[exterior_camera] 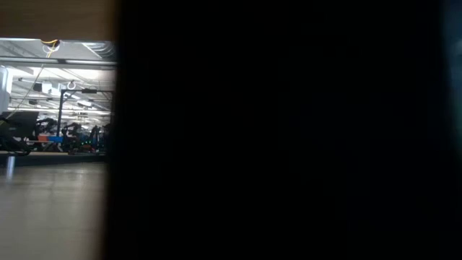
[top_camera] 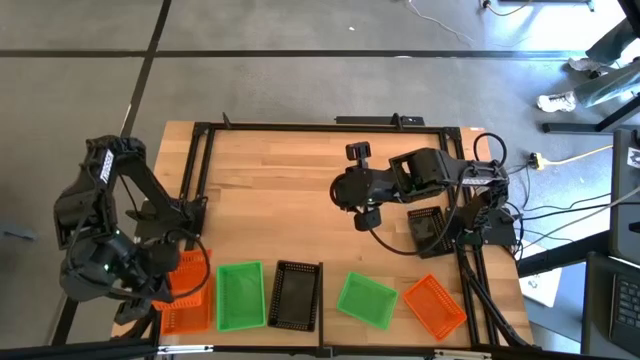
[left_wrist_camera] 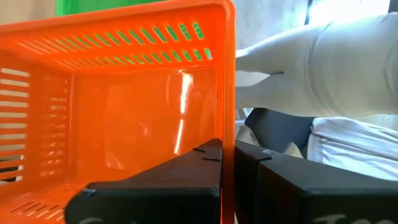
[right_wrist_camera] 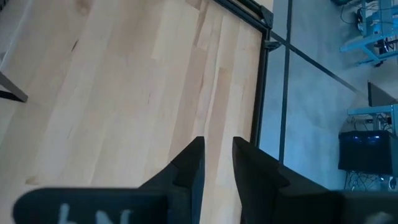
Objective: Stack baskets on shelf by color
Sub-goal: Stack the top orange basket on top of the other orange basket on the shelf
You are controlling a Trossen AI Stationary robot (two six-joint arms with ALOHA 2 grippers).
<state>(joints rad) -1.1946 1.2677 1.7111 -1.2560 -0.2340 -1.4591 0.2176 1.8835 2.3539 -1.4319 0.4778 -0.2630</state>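
While gripped by left jaws, orange basket (top_camera: pixel 187 292), long axis table-front-to-back.

left tool (left_wrist_camera: pixel 227 171) clamped, right tool (right_wrist_camera: pixel 217 158) — narrow gap

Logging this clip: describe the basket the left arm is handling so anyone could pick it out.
Along the table's near edge runs a row of baskets. At its left end, under the left gripper, sits the orange basket, beside a green basket. The other orange basket lies tilted at the right end; only the left-end one has fingers clamping its wall.
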